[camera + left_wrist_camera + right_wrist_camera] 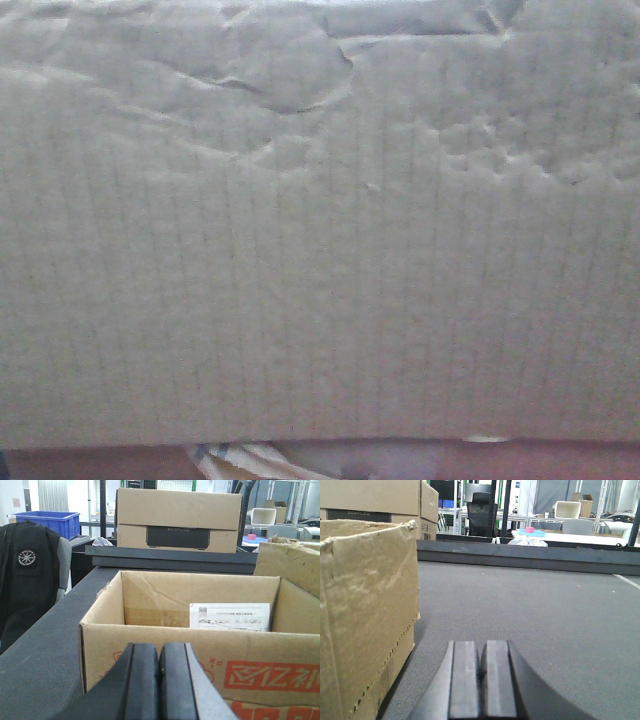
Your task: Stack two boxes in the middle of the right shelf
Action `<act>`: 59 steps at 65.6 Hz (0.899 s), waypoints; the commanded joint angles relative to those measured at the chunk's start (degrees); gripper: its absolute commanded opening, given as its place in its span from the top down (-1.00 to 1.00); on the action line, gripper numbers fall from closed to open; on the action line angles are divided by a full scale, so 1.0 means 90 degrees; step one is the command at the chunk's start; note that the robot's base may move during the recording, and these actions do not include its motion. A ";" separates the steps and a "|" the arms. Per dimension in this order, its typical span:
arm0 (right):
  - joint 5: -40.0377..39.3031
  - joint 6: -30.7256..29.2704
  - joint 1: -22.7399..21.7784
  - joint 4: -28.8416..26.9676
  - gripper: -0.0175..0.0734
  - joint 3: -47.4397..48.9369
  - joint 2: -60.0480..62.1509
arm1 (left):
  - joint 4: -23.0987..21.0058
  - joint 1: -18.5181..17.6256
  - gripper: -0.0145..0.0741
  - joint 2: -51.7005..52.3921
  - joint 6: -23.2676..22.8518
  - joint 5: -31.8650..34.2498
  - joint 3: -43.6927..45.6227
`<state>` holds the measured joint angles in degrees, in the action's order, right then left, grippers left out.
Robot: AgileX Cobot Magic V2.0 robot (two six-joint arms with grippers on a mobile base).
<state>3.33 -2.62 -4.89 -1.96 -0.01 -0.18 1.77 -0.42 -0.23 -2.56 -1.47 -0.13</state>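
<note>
A plain tan cardboard box (pixel 320 230) with a creased, dented face fills the front view; a crumpled striped cloth shows below its bottom edge. In the right wrist view a plain tan box (pixel 365 610) with a torn top edge stands on the dark grey surface, left of my right gripper (pixel 481 652), which is shut and empty and apart from it. The same torn box edge (pixel 290 562) shows in the left wrist view. My left gripper (pixel 160 655) is shut and empty, just in front of an open box with red print (pixel 200 655). The steel shelf is out of view.
A closed carton with a black label (pixel 177 520) stands behind on a dark ledge (pixel 170 555). A blue bin (pixel 47 522) and a black jacket on a chair (pixel 27 575) are at the left. The dark grey flat surface (pixel 545 610) stretches right of the right gripper.
</note>
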 commanded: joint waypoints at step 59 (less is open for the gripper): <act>-0.0135 -0.0046 -0.0016 -0.0008 0.97 0.0001 0.0020 | 0.0020 -0.0034 0.92 0.0026 0.0023 0.0752 0.0015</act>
<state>3.33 -2.62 -4.89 -1.96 -0.01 -0.18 1.77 -0.42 -0.23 -2.56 2.08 -0.13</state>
